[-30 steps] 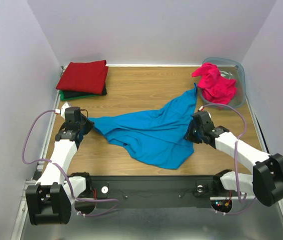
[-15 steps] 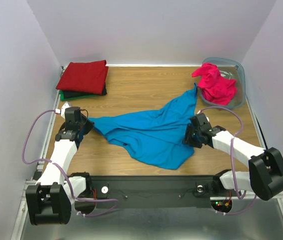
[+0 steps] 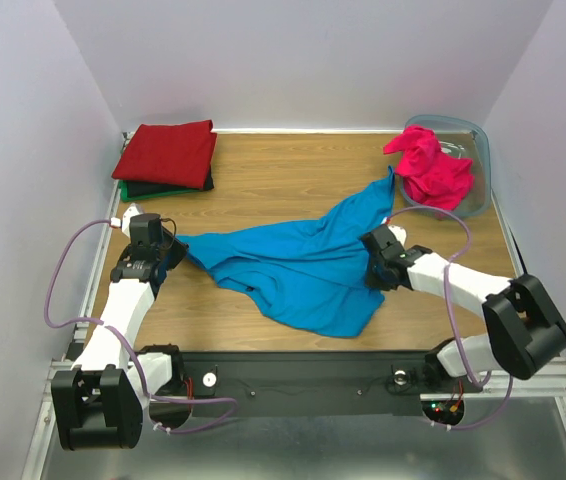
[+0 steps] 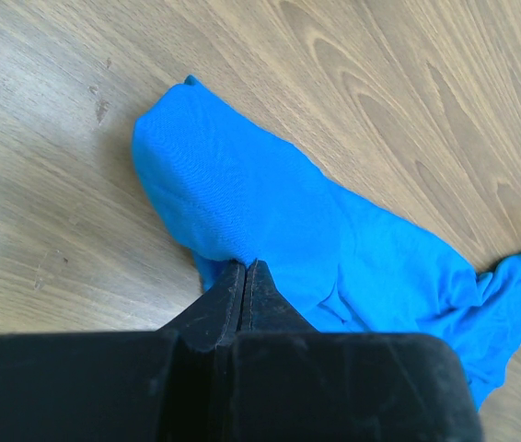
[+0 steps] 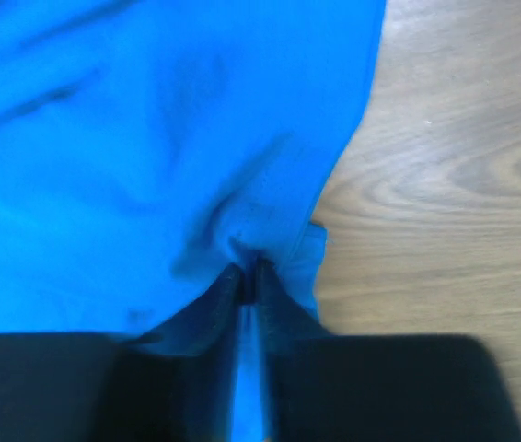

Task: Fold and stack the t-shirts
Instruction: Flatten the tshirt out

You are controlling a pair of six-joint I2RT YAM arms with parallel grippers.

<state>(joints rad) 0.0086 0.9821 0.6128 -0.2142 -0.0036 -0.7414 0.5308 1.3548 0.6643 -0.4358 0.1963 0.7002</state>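
Premises: a robotics lab test cell. Plain white panels (image 3: 293, 60) enclose a wood-grain tabletop (image 3: 283, 175) edged by an aluminium rail (image 3: 105, 215). The left arm (image 3: 123, 310) and right arm (image 3: 463, 285) are bolted beside a black base plate (image 3: 303, 375), with purple cables (image 3: 48, 295) looping loose.

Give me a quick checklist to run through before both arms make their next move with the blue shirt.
1. Check left gripper is shut on the blue shirt: ok.
2. Check right gripper is shut on its edge: ok.
3. Check blue shirt lies flat: not ok, bunched and wrinkled between the grippers.
4. Check folded stack is apart from it: ok.
5. Check its far tip is apart from the pink shirt at the bin: cannot tell.
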